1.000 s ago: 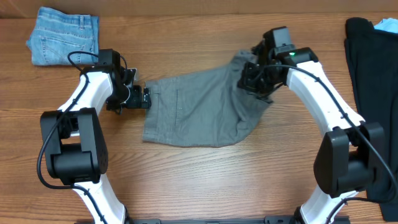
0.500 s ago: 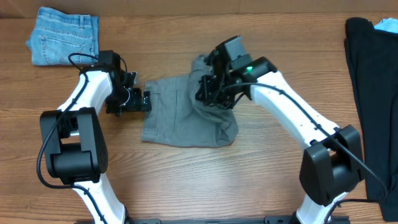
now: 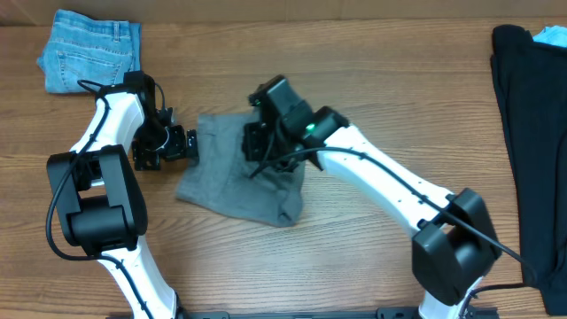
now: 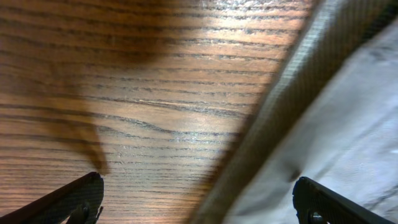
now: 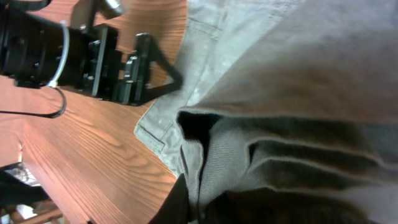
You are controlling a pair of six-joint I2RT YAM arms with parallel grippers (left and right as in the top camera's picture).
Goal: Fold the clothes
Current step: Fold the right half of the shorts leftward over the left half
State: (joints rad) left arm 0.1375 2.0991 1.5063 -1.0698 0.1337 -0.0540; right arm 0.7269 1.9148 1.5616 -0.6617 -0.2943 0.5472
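Right claw (image 3: 264, 146): black, two-fingered, on a white arm with black joints and a small green light. It is pressed together on a bunched fold of the clothes (image 3: 232, 182). The right wrist view shows thick grey ridges of cloth gathered against the one dark finger (image 5: 179, 202) that is in sight.

Left claw (image 3: 182, 143): black, with fingers spread wide. In its wrist view the two tips sit at the lower corners, and a stitched hem band runs diagonally between them, with bare wood to the left and cloth to the right. From overhead it sits at the garment's far-left edge; whether it touches cannot be told.

Clothes: mid-grey woven cotton, matte and of fine weave, with doubled hems and seams. They lie left of centre on the surface (image 3: 381, 80), doubled over into a rumpled, uneven four-sided shape. The right claw is on its far-right part.

Surface: brown wood grain, glossy under glare.

Denim jeans (image 3: 93, 49): light blue, folded, in the far-left corner, well apart.

Black garment (image 3: 527, 133): a dark cloth mass along the right edge.
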